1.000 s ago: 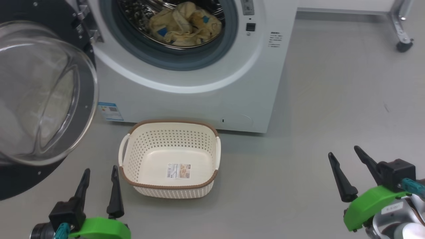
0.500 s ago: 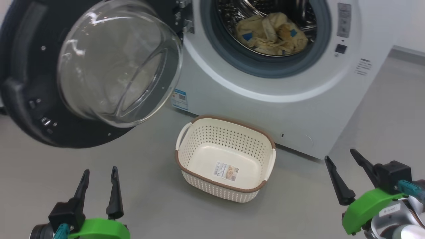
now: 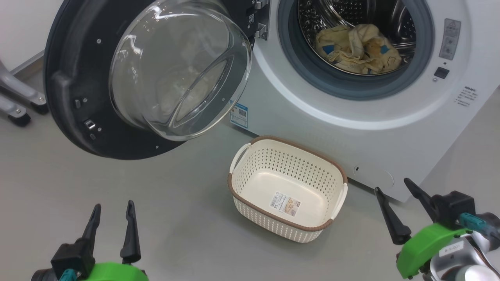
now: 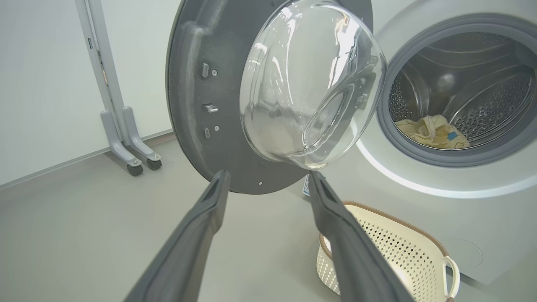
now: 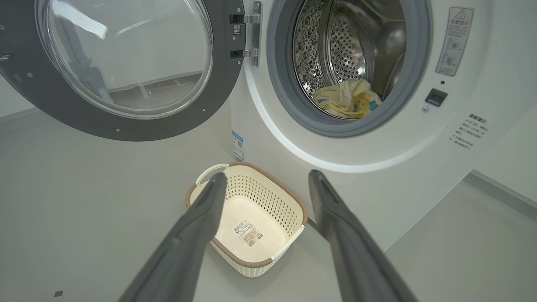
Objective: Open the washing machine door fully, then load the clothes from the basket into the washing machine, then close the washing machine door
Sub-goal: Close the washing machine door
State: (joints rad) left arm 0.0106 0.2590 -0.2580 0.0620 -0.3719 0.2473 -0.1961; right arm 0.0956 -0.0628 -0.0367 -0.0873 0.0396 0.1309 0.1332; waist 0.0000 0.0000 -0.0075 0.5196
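Observation:
The washing machine (image 3: pixel 332 125) stands with its door (image 3: pixel 70 97) swung wide open to the left, glass bowl facing me. Cream-yellow clothes (image 3: pixel 357 48) with blue patches lie in the steel drum, also seen as clothes (image 5: pixel 346 98) and clothes (image 4: pixel 432 132). The basket (image 3: pixel 287 158) sits on the floor in front of the machine with nothing in it but its label. My left gripper (image 3: pixel 110 208) is open at lower left, well short of the door (image 4: pixel 197 92). At lower right my right gripper (image 3: pixel 392 185) is open too, beside the basket (image 5: pixel 293 205).
Grey floor (image 3: pixel 117 195) spreads between the grippers and the machine. A wheeled metal stand (image 3: pixel 17 97) is at the far left behind the door, seen also as a stand (image 4: pixel 126 138). A white wall runs behind it.
The whole head view has swung left, so the camera turned: door and stand have come into view and the machine sits further right. Both grippers stay open and low.

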